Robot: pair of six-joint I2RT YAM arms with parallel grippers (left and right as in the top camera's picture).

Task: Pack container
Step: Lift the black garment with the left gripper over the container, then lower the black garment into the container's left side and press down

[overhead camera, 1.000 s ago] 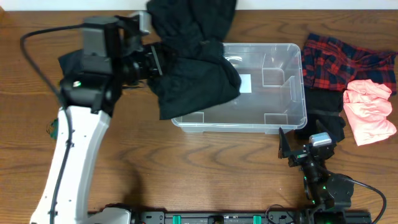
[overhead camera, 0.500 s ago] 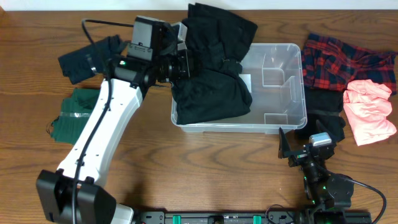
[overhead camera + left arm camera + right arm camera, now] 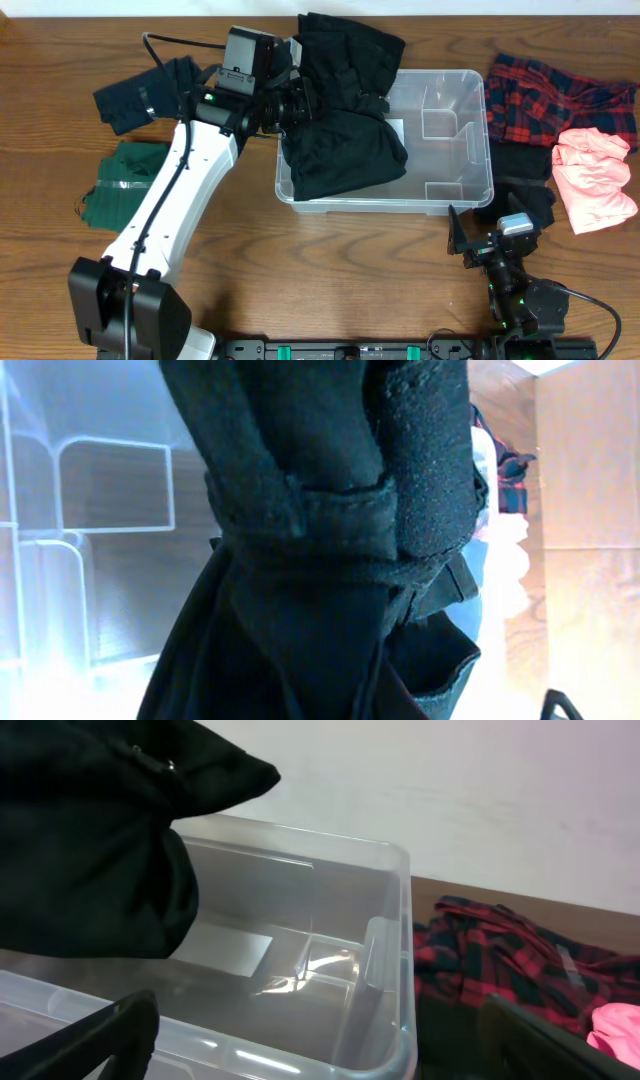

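Container: one clear container (image 3: 470, 192); centre-right of the table
Black garment (image 3: 345, 135): one; draped over the container's left half
Left gripper (image 3: 297, 104): one; clamped tight on the black garment
Right gripper (image 3: 487, 238): one; jaws spread wide, nothing between them; near edge, right
Loose clothes: five; navy cloth (image 3: 140, 95) and green cloth (image 3: 125, 185) left; plaid shirt (image 3: 540, 95), dark cloth (image 3: 525, 188), pink cloth (image 3: 595, 180) right
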